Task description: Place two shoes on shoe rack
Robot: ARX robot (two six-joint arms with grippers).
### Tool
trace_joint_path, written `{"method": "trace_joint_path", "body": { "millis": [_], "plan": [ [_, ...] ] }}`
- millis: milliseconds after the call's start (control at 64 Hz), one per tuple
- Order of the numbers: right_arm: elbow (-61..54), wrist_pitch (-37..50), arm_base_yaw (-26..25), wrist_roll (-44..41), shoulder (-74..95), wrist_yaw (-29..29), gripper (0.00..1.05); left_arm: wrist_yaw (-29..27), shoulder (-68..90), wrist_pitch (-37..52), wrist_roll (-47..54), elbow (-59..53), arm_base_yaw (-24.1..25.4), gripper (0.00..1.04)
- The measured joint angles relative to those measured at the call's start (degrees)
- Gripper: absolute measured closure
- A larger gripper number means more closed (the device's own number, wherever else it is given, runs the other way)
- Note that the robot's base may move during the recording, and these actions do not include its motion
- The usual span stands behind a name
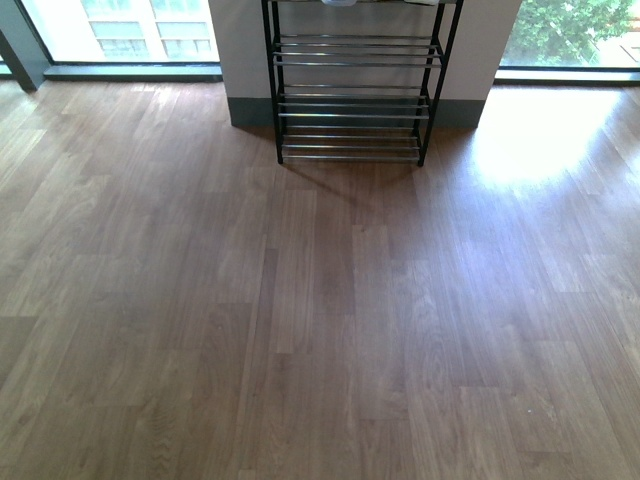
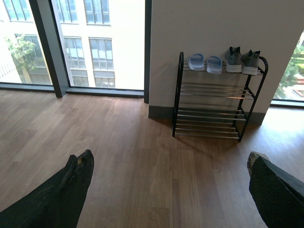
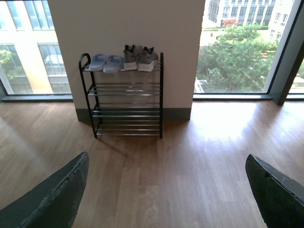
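A: Where are the shoes?

B: The pair of grey knit sneakers with white soles [image 2: 242, 61] stands on the top tier of the black metal-framed shoe rack with thin chrome bars [image 2: 216, 97], heels outward, the two touching side by side. In the right wrist view the same grey sneakers [image 3: 139, 58] sit at the end of the rack [image 3: 124, 97] nearer the big window

A: And the slides?

B: The pair of pale blue open-toe slides [image 2: 205, 62] lies on that same top tier just beside the sneakers, at the other end; the right wrist view shows them [image 3: 105, 62] too. The tiers below are bare bars

A: What does the front camera see?

B: Mostly the lower tiers of the rack [image 1: 352, 100], backed against a white wall pillar [image 1: 240, 50] with a dark skirting, and the brown wood-plank floor [image 1: 320, 320] in front. The top tier is cut off, so only the bottom edges of a slide and a sneaker show there

A: And the pincers?

B: The left pincer [image 2: 168, 173] is spread wide, its dark fingers at opposite edges of its view, nothing between them but floor. The right pincer [image 3: 166, 183] is likewise wide open and holds nothing. Both are well apart from the rack, with tall glass windows [image 3: 237, 47] on either side of the pillar
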Motion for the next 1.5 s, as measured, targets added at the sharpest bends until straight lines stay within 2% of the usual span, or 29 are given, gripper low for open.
{"method": "trace_joint_path", "body": {
  "millis": [1499],
  "plan": [
    [0.0,0.0,0.0,0.0,0.0,0.0,0.09,0.0,0.0,0.0,0.0,0.0,0.0,0.09]
  ]
}}
